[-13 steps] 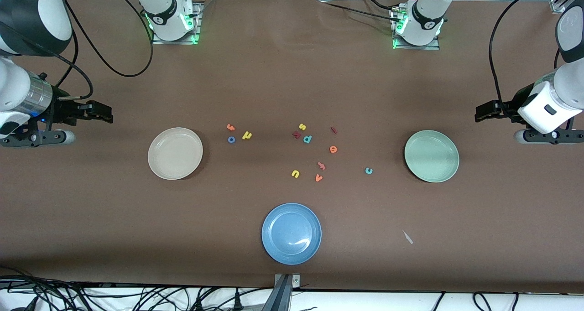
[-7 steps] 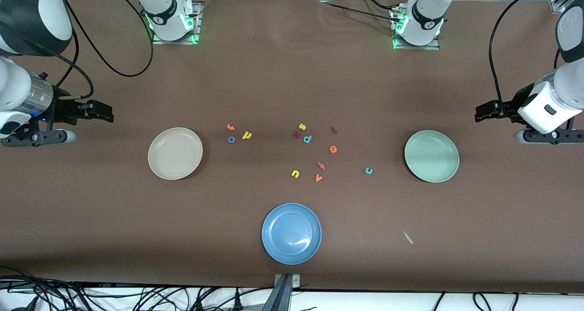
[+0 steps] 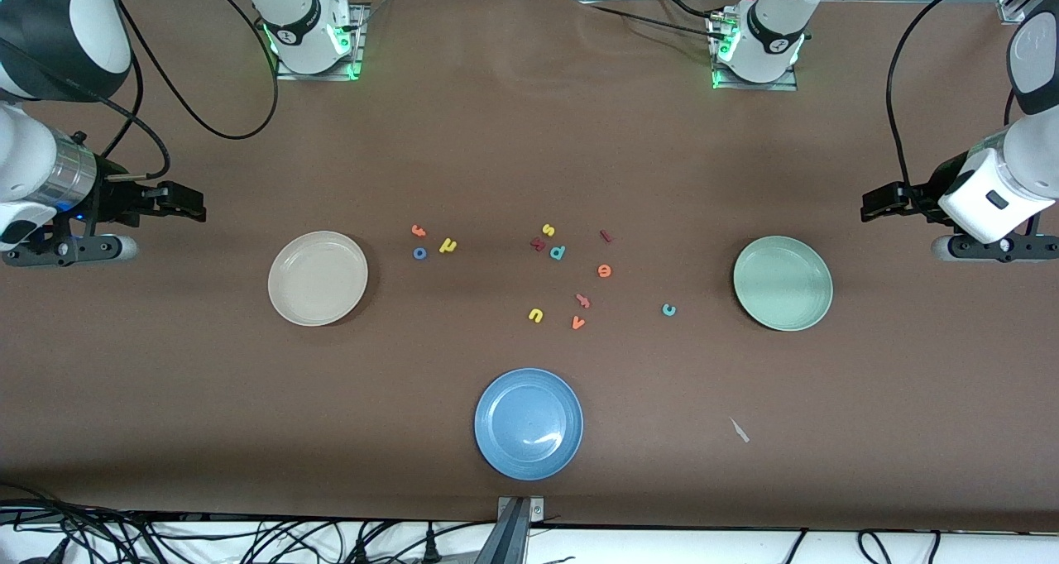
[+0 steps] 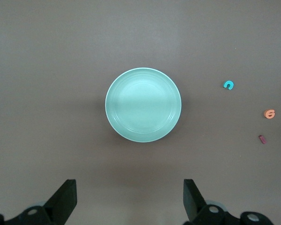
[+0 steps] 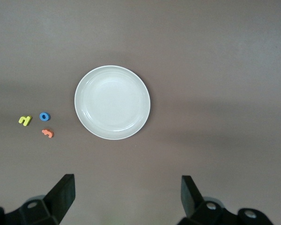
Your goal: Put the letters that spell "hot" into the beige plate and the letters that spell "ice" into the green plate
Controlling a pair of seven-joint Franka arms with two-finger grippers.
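The beige plate [image 3: 318,278] [image 5: 112,102] lies empty toward the right arm's end. Beside it are the orange t [image 3: 419,231] [image 5: 48,133], blue o [image 3: 419,253] [image 5: 44,116] and yellow h [image 3: 448,246] [image 5: 24,120]. The green plate [image 3: 783,283] [image 4: 143,104] lies empty toward the left arm's end. The teal c [image 3: 668,309] [image 4: 228,85], orange e [image 3: 604,270] [image 4: 269,114] and dark red i [image 3: 606,236] [image 4: 262,138] lie on the cloth between the plates. My right gripper [image 3: 194,203] [image 5: 128,194] and left gripper [image 3: 869,203] [image 4: 129,197] hang open and empty, each outside its own plate.
A blue plate [image 3: 529,423] sits empty nearest the front camera. Other letters are scattered mid-table: yellow s [image 3: 548,230], teal p [image 3: 558,252], yellow u [image 3: 535,315], orange v [image 3: 577,322], a pink one [image 3: 583,301]. A small pale scrap [image 3: 739,430] lies near the front edge.
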